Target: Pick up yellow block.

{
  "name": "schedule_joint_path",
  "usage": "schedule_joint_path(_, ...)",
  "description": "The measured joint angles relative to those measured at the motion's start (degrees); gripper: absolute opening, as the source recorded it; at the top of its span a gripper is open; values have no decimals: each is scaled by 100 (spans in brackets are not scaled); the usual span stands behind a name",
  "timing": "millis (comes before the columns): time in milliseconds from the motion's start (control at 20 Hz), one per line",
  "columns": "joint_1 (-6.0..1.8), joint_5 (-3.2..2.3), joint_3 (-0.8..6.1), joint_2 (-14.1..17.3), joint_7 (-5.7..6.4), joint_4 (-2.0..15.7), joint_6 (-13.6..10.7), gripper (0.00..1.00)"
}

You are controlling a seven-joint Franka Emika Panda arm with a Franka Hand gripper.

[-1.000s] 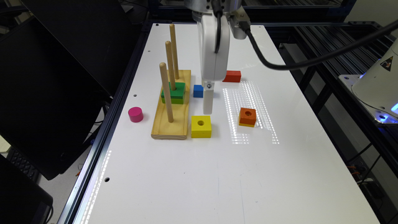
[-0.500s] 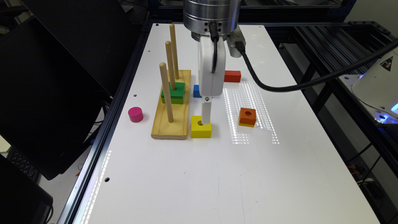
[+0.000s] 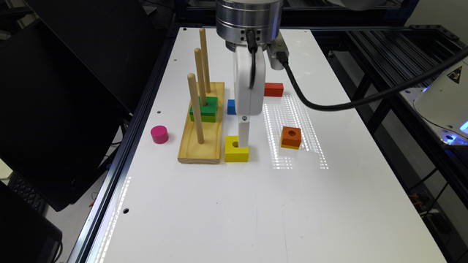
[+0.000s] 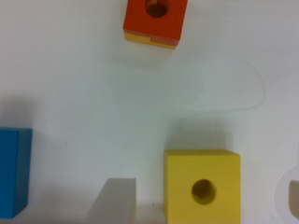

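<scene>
"One second ago the gripper (image 3: 244,140) was up high, over the yellow block. Where is it now?"

"It has come down a little. The yellow block (image 4: 202,186) sits below its two fingers (image 4: 114,200). The fingers are spread wide, and they are not pinching the block yet."

"So is the job nearly done?"

"I think it is about halfway. The gripper looks lined up. It needs to go lower, squeeze the block and then lift it."

"What is close by?"

"The wooden base (image 3: 200,146) is just beside the yellow block, on the side away from the orange block (image 3: 291,137). A squeeze might bump it."

"Is anything in the wooden base?"

"Three tall pegs (image 3: 195,107) stand in it. The green block (image 3: 203,107) is on the middle peg. The other two pegs are bare."

"And farther off?"

"The pink round piece (image 3: 159,134) is past the base. The red block (image 3: 274,89) is far back on the white surface (image 3: 256,212)."
</scene>
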Motion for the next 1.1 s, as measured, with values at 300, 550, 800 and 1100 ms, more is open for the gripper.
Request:
schedule_joint_path(300,0,-161,-36,192,74,20,164,100)
schedule_joint_path(550,0,-161,-36,192,74,22,163,100)
schedule_joint_path(800,1,-161,-36,192,74,23,164,100)
schedule_joint_path(1100,2,-171,-42,223,76,17,169,100)
